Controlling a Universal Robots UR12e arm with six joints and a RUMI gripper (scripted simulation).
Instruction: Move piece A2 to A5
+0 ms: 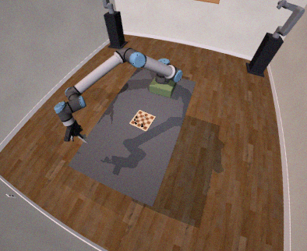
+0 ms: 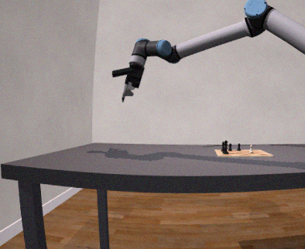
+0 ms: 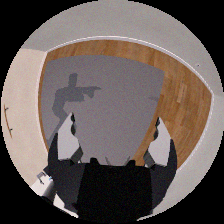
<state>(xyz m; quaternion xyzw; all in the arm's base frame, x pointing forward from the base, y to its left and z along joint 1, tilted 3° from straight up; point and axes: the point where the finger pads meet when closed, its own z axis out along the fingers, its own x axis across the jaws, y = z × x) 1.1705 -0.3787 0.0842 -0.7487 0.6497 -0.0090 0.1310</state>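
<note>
While my pincer (image 2: 125, 94) hangs fully open and empty high above the tabletop (image 2: 103, 162) corner, the A2 piece stands far off on the board (image 1: 142, 119). I judge it light, rigid and tippy; I'd grip its narrow stem.

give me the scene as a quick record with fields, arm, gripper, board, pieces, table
arm: stretched out past the table's edge, far from the board
gripper: open, holding nothing, high above the table near its end
board: flat near the middle of the table
pieces: several dark ones and one white one, all upright
table: dark grey top
task progress: not begun, no piece touched
</note>
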